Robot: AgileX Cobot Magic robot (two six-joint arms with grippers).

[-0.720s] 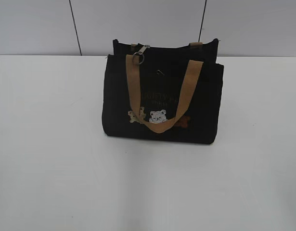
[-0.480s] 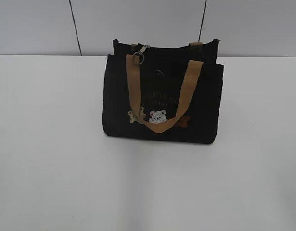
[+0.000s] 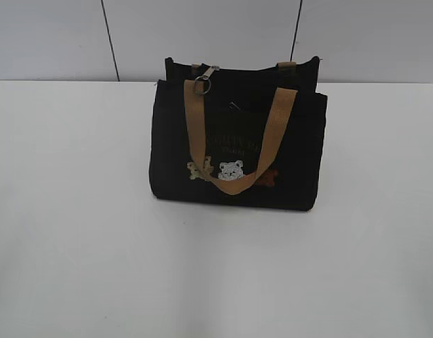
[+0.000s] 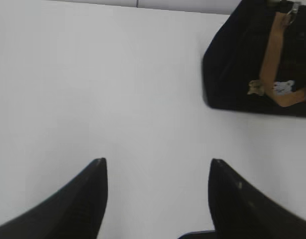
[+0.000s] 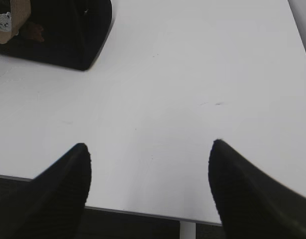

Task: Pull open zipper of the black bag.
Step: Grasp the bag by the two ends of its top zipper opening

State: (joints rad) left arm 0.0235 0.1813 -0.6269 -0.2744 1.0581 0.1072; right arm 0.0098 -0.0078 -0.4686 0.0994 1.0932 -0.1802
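The black bag [image 3: 237, 141] stands upright at the back middle of the white table, tan handle hanging down its front over small bear pictures. Its silver zipper pull with a round ring [image 3: 203, 83] sits at the top left of the bag, near the left handle strap. In the left wrist view the black bag [image 4: 242, 64] is far off at the upper right, and my left gripper [image 4: 157, 164] hangs open over bare table. My right gripper [image 5: 149, 147] is open above the table's near edge, with the black bag [image 5: 68, 35] at the upper left. Neither arm shows in the exterior view.
The white table [image 3: 75, 232] spreads wide on both sides and in front of the bag. A pale panelled wall [image 3: 54, 35] stands close behind it. The table's front edge [image 5: 143, 213] runs under my right gripper, with a dark drop beyond.
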